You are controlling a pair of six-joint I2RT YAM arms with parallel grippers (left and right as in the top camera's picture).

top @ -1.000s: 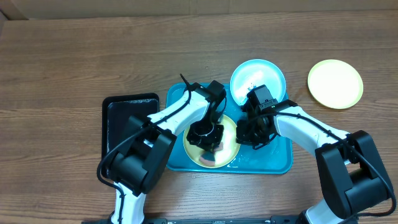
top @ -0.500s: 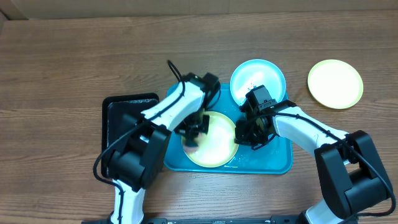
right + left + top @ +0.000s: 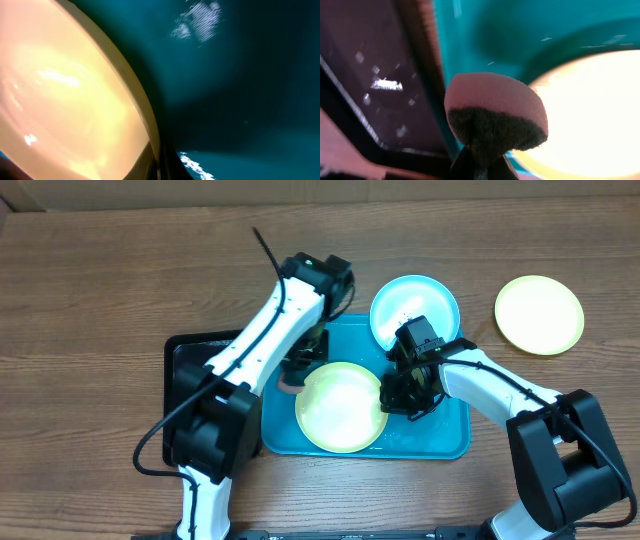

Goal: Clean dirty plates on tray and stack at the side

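Nearest, the yellow-green plate [image 3: 341, 406] lies in the turquoise tray [image 3: 440, 435], its right rim pinched in the closed right gripper [image 3: 408, 398]; light, stiff and probably slick, it is best held by that raised rim. At the tray's left edge the left gripper [image 3: 296, 370] clamps a pink sponge [image 3: 495, 100]; farther off sit the blue plate [image 3: 415, 308] and a second pale plate [image 3: 539, 314].

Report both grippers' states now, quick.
Left gripper: shut on the sponge.
Right gripper: shut, apparently pinching the rim of the yellow-green plate.
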